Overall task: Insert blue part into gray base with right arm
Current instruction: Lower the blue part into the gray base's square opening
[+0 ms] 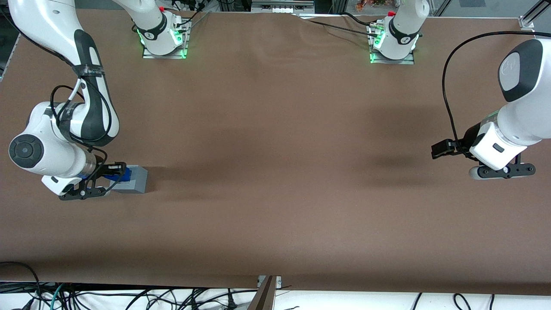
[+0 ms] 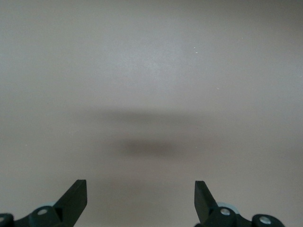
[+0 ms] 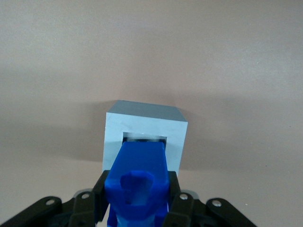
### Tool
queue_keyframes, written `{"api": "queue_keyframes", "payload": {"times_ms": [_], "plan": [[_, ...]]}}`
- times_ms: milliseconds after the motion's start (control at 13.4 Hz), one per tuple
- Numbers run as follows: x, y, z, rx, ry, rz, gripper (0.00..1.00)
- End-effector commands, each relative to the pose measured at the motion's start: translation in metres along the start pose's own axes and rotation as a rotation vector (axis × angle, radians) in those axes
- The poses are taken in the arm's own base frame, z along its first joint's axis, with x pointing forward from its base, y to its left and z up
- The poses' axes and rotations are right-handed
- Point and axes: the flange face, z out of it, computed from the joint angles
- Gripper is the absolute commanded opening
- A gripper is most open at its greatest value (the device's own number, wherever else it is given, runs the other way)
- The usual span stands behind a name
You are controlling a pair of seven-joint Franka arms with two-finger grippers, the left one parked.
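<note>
The white robot arm with black joints (image 1: 64, 129) reaches down at the working arm's end of the brown table (image 1: 275, 172). Its black two-finger gripper (image 1: 112, 172) hangs right above the light-gray plastic block with a square hole in its top (image 1: 135, 180).

The gripper's fingers (image 3: 182, 208) are pulled in tight on the small bright-blue plastic block (image 3: 139, 182). One finger presses on each side of it. The blue block is up off the table, held between them.

In the right wrist view, the gripper (image 3: 139, 210) holds the blue block just over the gray block (image 3: 144, 137). The blue block lines up with the square hole. Its lower end is right at the mouth of the hole. I cannot tell if it has gone in a little or only sits at the edge. Most of the blue block sticks up above the gray block's top.

In the front view, only a bit of the blue block (image 1: 122, 173) peeks out between the black fingers. The gray block sits flat on the table, and its shadow falls on the brown cloth beside it.
</note>
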Motion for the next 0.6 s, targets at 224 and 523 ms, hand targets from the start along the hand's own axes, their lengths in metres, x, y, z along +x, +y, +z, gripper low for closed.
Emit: {"api": "queue_keyframes", "payload": {"times_ms": [224, 523], "plan": [[-0.0031, 0.0008, 0.0044, 0.03, 0.006, 0.023, 0.23], [-0.0044, 0.0099, 0.0026, 0.032, 0.007, 0.022, 0.23]]}}
